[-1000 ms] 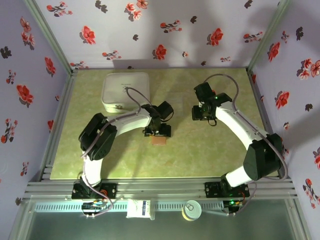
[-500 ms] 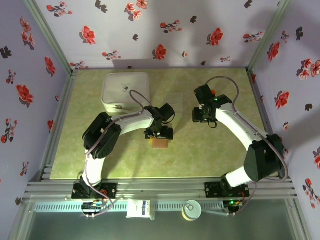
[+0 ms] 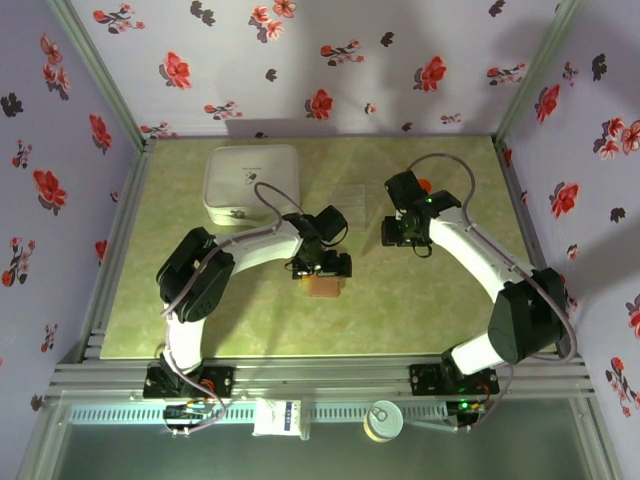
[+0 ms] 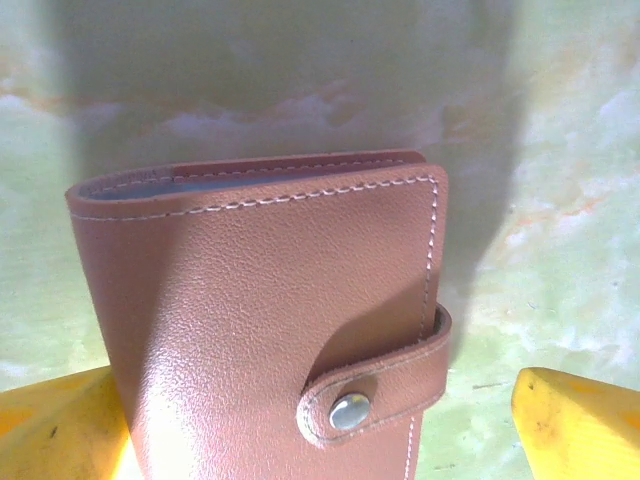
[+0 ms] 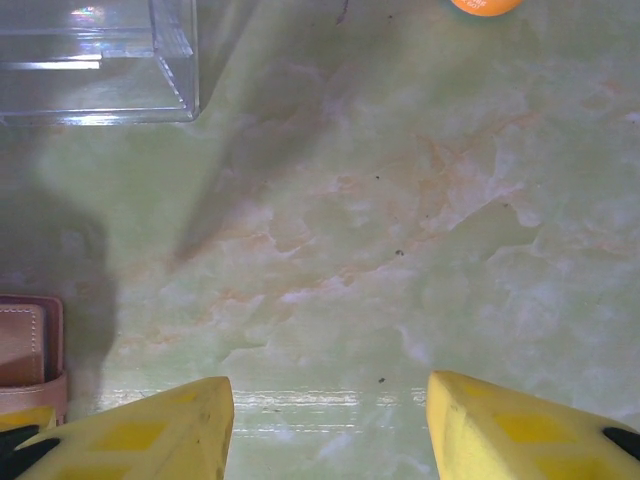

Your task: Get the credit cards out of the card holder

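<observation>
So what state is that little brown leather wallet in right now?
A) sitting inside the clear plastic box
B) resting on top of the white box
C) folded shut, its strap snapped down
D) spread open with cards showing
C: the left wrist view shows the card holder folded shut on the table, its strap fastened over the metal snap, with no cards showing.

Soft, even light fills the top view, with faint shadows on the back wall (image 3: 400, 105). At the left wrist the card holder (image 4: 270, 310) casts a dark shadow across the tabletop (image 4: 560, 200); at the right wrist glare streaks the clear plastic box (image 5: 100, 60).
</observation>
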Motion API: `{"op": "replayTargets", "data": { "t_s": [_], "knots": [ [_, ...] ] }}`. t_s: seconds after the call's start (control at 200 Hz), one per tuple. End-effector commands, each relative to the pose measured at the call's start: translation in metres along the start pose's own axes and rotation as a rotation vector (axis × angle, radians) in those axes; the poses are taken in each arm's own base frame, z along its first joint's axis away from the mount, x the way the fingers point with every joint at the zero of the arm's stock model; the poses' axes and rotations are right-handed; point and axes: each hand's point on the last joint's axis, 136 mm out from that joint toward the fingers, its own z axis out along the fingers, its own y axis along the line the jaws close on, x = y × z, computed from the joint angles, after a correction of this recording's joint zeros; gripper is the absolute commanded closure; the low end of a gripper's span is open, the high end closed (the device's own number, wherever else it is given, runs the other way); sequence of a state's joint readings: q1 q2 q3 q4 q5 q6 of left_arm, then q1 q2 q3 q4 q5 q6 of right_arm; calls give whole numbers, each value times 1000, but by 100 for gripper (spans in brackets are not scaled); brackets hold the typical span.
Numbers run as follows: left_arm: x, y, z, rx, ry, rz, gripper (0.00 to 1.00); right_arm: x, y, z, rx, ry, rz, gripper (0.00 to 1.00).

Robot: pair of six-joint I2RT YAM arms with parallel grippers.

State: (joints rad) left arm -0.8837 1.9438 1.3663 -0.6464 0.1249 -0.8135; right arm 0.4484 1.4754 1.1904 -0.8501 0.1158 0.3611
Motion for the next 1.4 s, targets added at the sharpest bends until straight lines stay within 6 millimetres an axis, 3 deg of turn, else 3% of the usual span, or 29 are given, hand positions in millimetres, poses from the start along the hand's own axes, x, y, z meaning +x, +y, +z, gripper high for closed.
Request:
{"op": "replayTargets", "data": {
  "t_s": [0.0, 0.335, 0.6, 0.765, 1.0, 1.395],
  "knots": [
    [5, -10, -12, 58, -5, -19, 5, -3, 8, -2, -16, -5, 16, 45],
    [17, -14, -12, 128, 12, -65, 7, -1, 25, -5, -59, -16, 13, 46],
    [9, -6, -33, 135, -72, -63, 7, 13, 57, -9, -158, -8, 48, 47],
    [3, 8, -48, 150, -136, -67, 8, 25, 79, -7, -193, 4, 58, 50],
    [0, 44, -62, 180, -218, -145, 14, 47, 106, 5, -194, 35, 56, 55],
    [0, 99, -88, 225, -351, -214, 24, 78, 150, 43, -144, 131, 3, 61]
  ]
}}
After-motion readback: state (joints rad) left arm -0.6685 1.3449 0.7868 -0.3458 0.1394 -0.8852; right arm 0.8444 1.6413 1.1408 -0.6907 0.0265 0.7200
